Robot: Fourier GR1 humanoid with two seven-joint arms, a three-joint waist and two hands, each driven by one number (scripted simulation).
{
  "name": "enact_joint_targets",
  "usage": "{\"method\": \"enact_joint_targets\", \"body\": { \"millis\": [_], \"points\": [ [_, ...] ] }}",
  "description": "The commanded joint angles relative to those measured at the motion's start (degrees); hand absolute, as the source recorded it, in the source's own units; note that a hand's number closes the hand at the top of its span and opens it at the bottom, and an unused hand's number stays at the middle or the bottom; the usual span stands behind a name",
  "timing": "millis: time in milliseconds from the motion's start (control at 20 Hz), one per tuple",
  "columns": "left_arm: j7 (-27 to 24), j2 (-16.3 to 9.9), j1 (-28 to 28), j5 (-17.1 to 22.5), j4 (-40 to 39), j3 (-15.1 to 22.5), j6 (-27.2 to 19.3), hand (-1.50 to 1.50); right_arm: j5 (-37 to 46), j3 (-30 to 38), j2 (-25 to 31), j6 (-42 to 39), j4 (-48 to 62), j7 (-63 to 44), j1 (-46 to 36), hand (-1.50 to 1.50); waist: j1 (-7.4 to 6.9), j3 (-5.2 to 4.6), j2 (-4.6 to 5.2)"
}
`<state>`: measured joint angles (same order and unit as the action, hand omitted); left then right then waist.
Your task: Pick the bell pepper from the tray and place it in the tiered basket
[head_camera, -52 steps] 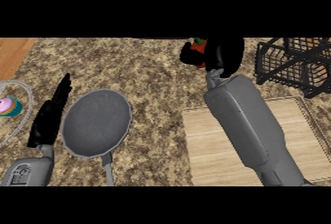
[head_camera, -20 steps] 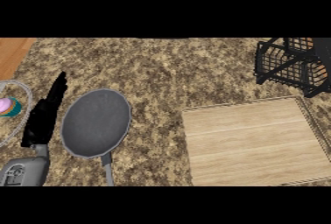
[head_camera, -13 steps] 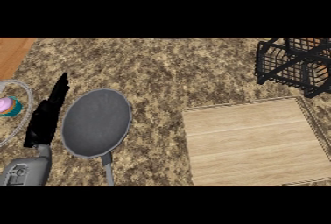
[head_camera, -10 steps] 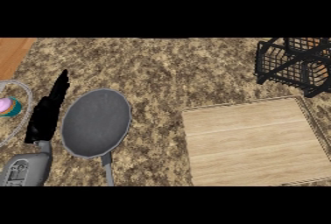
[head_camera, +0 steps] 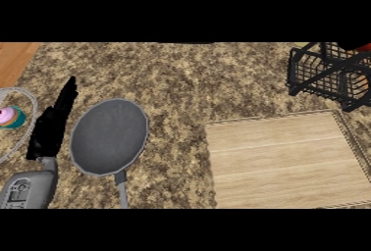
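One small red-and-orange bell pepper [head_camera: 354, 77] seems to be still at the black right hand, over the black wire tiered basket [head_camera: 319, 73], off the flat wooden tray [head_camera: 286, 159]; it might roll, and the open, straight-fingered black left hand [head_camera: 52, 122] is far away.

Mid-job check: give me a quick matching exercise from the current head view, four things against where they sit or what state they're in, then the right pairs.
Things:
1. wooden tray
2. tiered basket
3. frying pan
4. left hand

Places or states:
A. black wire frame at the upper right corner
B. dark and round, left of centre, handle pointing toward the lower edge
C. flat and bare at the lower right
D. open, fingers straight, at the left edge beside the pan

Pairs: 1-C, 2-A, 3-B, 4-D
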<state>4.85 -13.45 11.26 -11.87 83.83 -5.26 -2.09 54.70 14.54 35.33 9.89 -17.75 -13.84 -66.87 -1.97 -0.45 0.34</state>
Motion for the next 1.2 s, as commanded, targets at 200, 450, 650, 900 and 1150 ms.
{"method": "enact_joint_targets", "body": {
  "millis": [200, 450, 650, 900, 1150],
  "points": [
    [1.4, 1.2, 1.2, -1.2, 0.7, 1.1, -0.7, 0.00, -5.9, 6.1, -1.1, 6.9, 0.5, 4.5, 4.0, -1.50, 0.43, 0.57, 0.40],
    [-1.0, 1.3, -3.6, -1.6, 2.0, 0.9, -1.3, 0.00, -10.6, 10.2, 0.7, 10.1, -2.5, 10.2, 5.6, -1.50, 0.63, 0.53, 0.05],
    [-1.2, -1.8, -2.6, 1.2, 0.9, -2.5, 1.8, 0.00, -10.5, 9.8, 1.2, 12.0, -5.6, 6.1, 4.0, -1.50, 1.16, 0.46, -0.17],
    [1.9, 0.2, -1.3, -0.2, 1.0, -1.6, -0.5, 0.00, -14.5, 12.5, 7.9, 3.2, -9.7, 1.7, 6.1, -1.50, 3.28, 0.40, -0.99],
    [-4.0, -0.2, -4.1, 0.5, -2.6, -2.9, 0.2, 0.00, -20.2, 16.0, 11.1, -4.1, -15.3, -0.7, 12.7, -1.50, 4.05, 0.35, -1.05]
  ]
}}
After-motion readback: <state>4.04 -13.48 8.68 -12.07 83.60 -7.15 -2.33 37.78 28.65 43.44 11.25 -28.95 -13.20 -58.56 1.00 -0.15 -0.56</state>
